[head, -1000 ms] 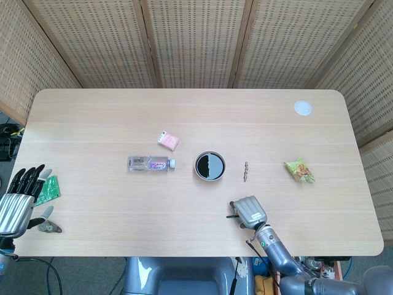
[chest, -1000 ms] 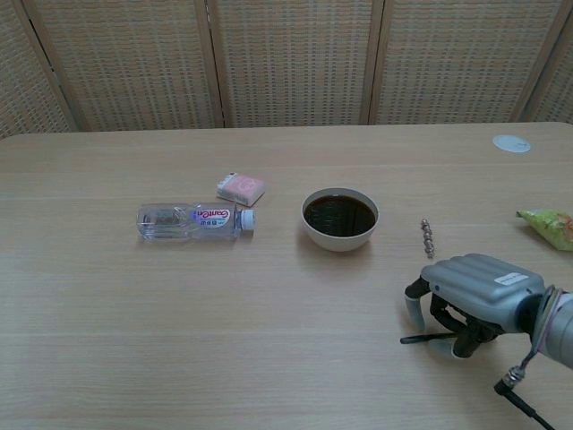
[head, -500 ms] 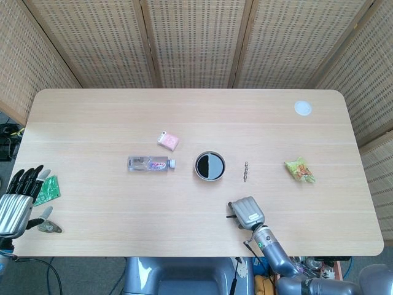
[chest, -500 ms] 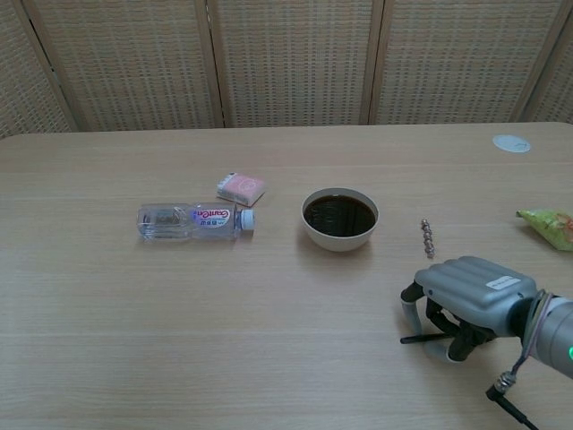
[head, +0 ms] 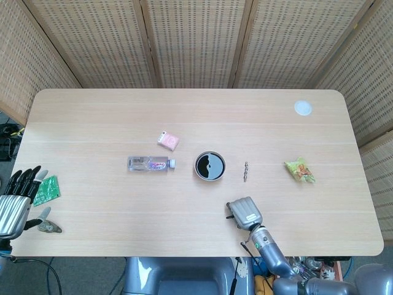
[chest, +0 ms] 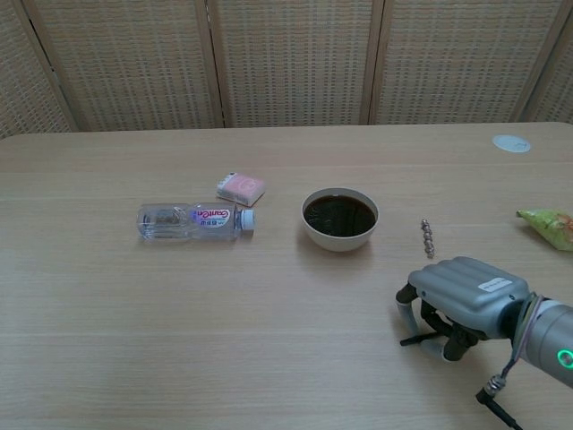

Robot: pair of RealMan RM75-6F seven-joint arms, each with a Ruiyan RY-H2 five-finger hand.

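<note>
- Right robot hand edges left along worktop, fingers curled over thin black stick; actual grip unclear.
- Left robot hand idle, fingers apart, off worktop edge.
- Bowl liquid ripples.

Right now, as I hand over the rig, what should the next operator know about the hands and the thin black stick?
Right hand: low near the front of the table, fingers curled over a thin black stick; a firm grip cannot be confirmed.
Left hand: off the table's left end, holding nothing, beside a green packet.
Done: right hand is over the stick.
Left: stick not yet lifted; it lies on the tabletop.
Nearby: bowl of dark liquid and bead string, just beyond the right hand.
</note>
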